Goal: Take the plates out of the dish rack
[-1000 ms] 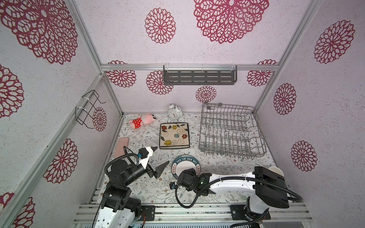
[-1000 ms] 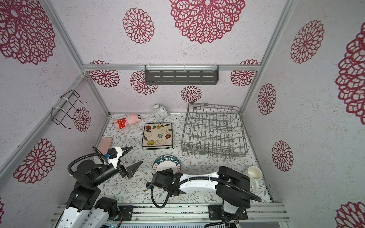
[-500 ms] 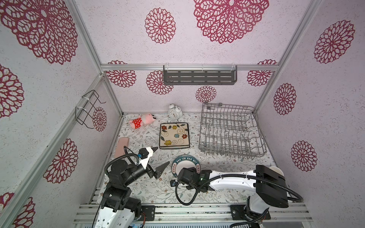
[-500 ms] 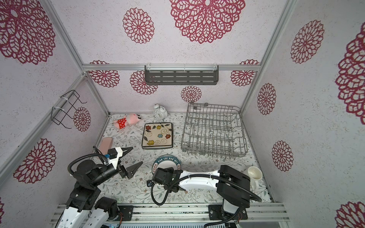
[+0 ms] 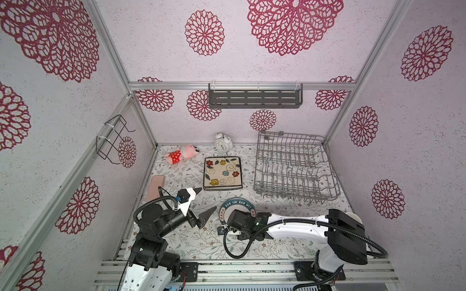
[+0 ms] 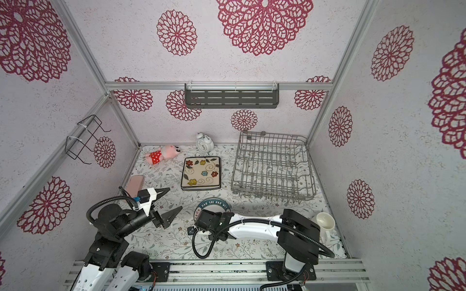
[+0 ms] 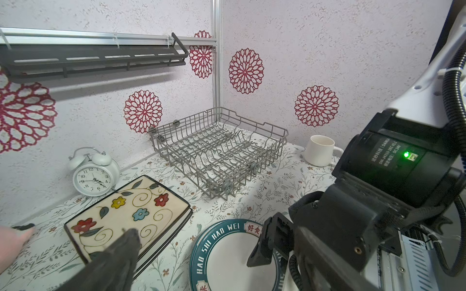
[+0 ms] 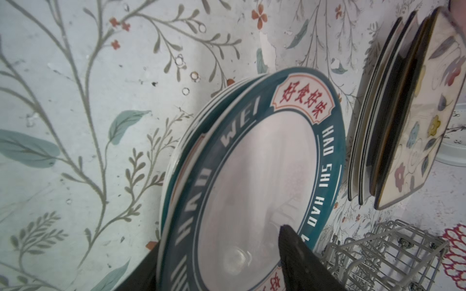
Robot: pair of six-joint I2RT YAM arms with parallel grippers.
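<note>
Dish rack [image 5: 293, 167] stands empty at the back right corner of the table [image 5: 201, 241] in both top views; your left claw [image 5: 208, 198] gapes, released. Left wrist: round plates [image 7: 227, 259] stacked near the front edge. Right wrist: your right claw [image 8: 216, 252] straddles their rim, grip unclear; retreating crookedly could drag the top one.

The dish rack [image 5: 295, 166] is standing at the back right corner of the table [image 5: 191, 239]. Left of it, and apart from it, a stack of square plates [image 5: 222, 173] is lying flat. A stack of round plates [image 5: 237, 202] is lying in front of the square ones, nearer the table's front. A clock [image 5: 223, 144] is standing behind the square plates, by the back wall, and a plush toy [image 5: 180, 155] is lying left of the clock. A phone [image 5: 155, 186] is lying along the left edge, in front of the toy. A mug [image 6: 325, 221] is sitting by the right edge, in front of the rack. A shelf [image 5: 254, 97] is hanging on the back wall and a wire holder [image 5: 113, 138] on the left wall.
</note>
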